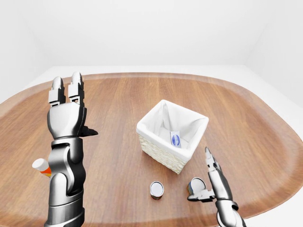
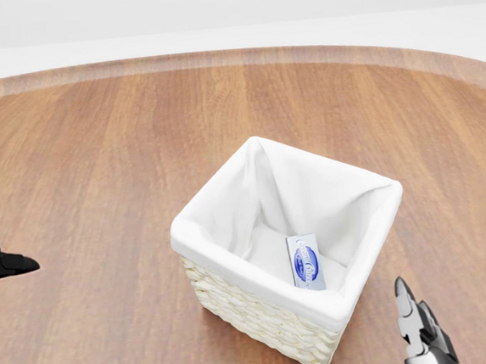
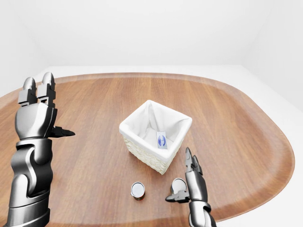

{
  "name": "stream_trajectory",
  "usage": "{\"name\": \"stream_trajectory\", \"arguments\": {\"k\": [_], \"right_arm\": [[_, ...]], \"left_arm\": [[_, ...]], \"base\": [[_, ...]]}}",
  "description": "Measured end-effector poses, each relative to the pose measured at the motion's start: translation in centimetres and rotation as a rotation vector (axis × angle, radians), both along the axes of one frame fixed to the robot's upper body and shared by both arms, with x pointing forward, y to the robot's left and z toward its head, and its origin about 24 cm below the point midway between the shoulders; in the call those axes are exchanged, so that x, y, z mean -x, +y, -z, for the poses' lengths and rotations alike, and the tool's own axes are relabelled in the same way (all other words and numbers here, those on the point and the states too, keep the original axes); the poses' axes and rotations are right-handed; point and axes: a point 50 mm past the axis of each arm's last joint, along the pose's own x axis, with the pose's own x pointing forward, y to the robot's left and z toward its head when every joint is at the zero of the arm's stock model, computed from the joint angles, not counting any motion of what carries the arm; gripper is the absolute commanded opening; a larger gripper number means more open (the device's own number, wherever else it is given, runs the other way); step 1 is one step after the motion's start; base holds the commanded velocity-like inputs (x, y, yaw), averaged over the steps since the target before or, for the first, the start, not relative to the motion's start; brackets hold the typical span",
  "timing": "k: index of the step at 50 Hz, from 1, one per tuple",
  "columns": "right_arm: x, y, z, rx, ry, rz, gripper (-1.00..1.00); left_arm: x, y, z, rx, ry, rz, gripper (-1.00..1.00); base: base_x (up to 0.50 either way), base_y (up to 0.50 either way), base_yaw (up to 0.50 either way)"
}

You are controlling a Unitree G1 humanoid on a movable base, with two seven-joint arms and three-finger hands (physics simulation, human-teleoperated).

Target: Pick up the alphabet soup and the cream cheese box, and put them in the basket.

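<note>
The wicker basket [image 1: 161, 150] with a white cloth lining stands mid-table. The cream cheese box [image 2: 305, 262] lies inside it, blue label up. Two silver-lidded cans stand below the basket in the left-eye view: one can [image 1: 156, 189] alone, the other can [image 1: 196, 184] with a coloured label. I cannot tell which is the alphabet soup. My right hand [image 1: 204, 177] is open right beside the labelled can, its thumb curled under it and its fingers pointing up the view. My left hand [image 1: 75, 106] is raised and open at the left, holding nothing.
A small white and orange bottle [image 1: 41, 166] peeks out behind my left forearm. The oval wooden table [image 1: 118, 99] has a raised rim, and its surface carries on below the cans.
</note>
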Motion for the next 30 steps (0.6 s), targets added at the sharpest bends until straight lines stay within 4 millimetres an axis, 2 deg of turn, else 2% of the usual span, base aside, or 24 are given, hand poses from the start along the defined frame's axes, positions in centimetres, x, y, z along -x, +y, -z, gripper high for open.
{"name": "stream_trajectory", "arguments": {"k": [30], "right_arm": [[0.1, -0.2, 2.6, 0.026, 0.080, 0.016, 1.00]], "left_arm": [[0.0, 0.0, 0.0, -0.001, 0.001, 0.001, 1.00]], "base": [[0.00, 0.00, 0.00]]}}
